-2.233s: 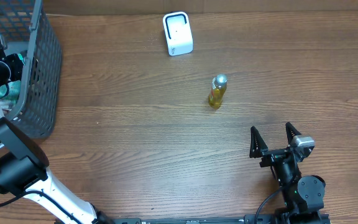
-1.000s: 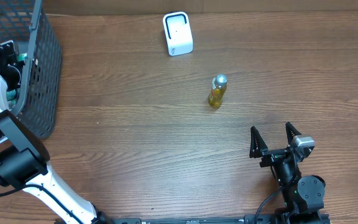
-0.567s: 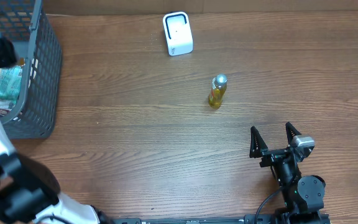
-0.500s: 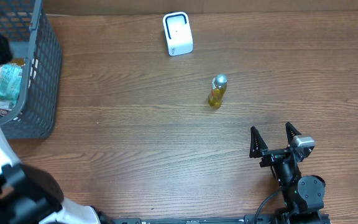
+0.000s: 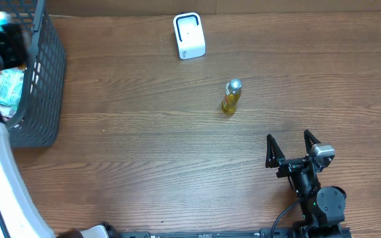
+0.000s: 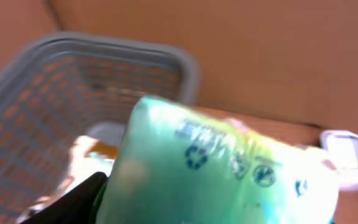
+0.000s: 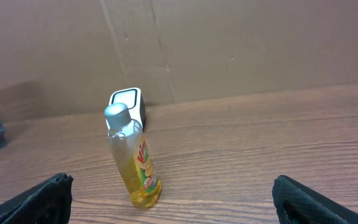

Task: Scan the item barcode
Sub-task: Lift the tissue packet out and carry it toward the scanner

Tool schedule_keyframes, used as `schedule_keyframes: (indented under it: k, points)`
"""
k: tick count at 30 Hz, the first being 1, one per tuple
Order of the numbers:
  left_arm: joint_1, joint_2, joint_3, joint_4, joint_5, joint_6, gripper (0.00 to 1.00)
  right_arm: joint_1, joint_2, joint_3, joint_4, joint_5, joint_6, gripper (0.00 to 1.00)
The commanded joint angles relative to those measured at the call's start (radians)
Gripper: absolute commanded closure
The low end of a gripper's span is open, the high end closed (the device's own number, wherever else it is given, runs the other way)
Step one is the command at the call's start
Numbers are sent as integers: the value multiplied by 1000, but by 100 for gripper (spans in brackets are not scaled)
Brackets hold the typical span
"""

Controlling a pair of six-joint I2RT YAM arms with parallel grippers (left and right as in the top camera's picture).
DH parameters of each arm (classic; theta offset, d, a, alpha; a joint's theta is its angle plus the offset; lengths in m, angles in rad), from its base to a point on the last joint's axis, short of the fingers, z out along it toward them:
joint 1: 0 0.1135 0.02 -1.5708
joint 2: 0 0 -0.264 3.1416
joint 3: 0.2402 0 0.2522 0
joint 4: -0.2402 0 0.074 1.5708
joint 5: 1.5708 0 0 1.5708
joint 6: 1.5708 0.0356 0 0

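Green packet (image 6: 229, 168) is clamped in the left gripper (image 5: 2, 36) above the basket (image 5: 45, 79); right gripper (image 5: 288, 139) gapes wide.

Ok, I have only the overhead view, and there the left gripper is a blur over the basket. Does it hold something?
Observer: Yes. In the left wrist view the left gripper holds a green packet, with the basket below it.
Operator: Can you see a barcode on the packet?
Observer: No. The side facing that camera shows a recycling symbol and dark lettering, all blurred; I cannot make out a barcode.
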Motion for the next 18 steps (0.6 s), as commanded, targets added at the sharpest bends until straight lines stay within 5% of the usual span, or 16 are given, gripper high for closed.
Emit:
schedule_keyframes:
  k: [1,18]
  points:
    - [-84,-63,20,-50,5,-33,69,-3,-8,-10,5,6,-8,0]
    - [-477,75,16,-409,-2,-305,71,-3,-8,-10,5,6,-8,0]
